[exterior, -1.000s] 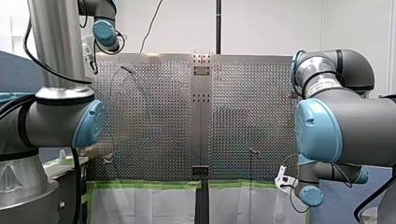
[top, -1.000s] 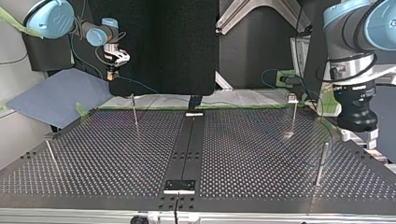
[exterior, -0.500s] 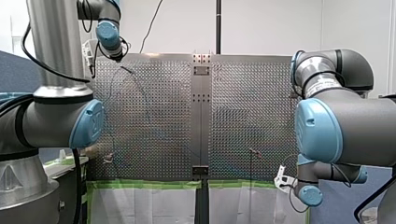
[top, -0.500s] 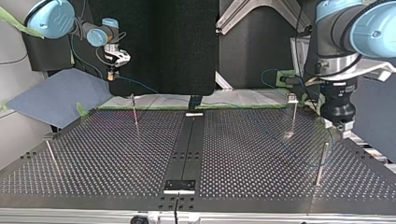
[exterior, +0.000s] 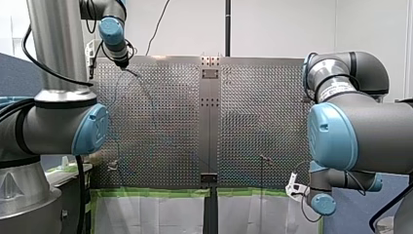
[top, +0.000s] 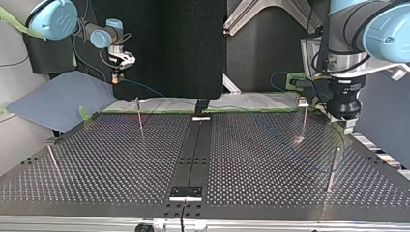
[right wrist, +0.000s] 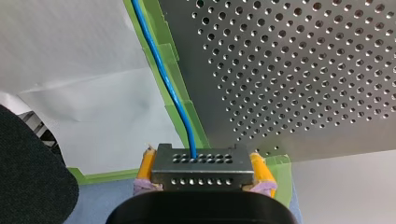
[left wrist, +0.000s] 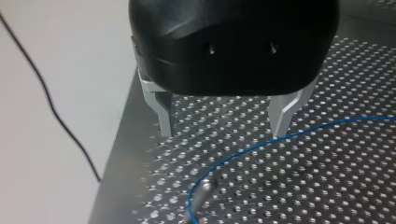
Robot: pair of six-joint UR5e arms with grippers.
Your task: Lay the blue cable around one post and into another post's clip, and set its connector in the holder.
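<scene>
My right gripper [right wrist: 201, 162] squeezes the metal plug [right wrist: 201, 175] between its yellow pads [right wrist: 147, 163]; the blue cable [right wrist: 162, 70] runs out ahead. My left gripper's [left wrist: 222, 133] fingers [left wrist: 164, 114] are spread wide, empty, with the cable just under them. It looks light and bendy; pinch it there.

curving blue cable [right wrist: 164, 77], perforated metal connector [right wrist: 201, 170]

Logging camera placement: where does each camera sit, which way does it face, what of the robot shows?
Front: behind the arms, facing out over the table; left arm and right arm at its sides.
Top: across the table, facing back; both arms, sides crossed.
Left wrist: looks past the open left end effector at the cable.
Right wrist: looks along the right end effector, shut on the connector.
Shared: both wrist views show the cable.
</scene>
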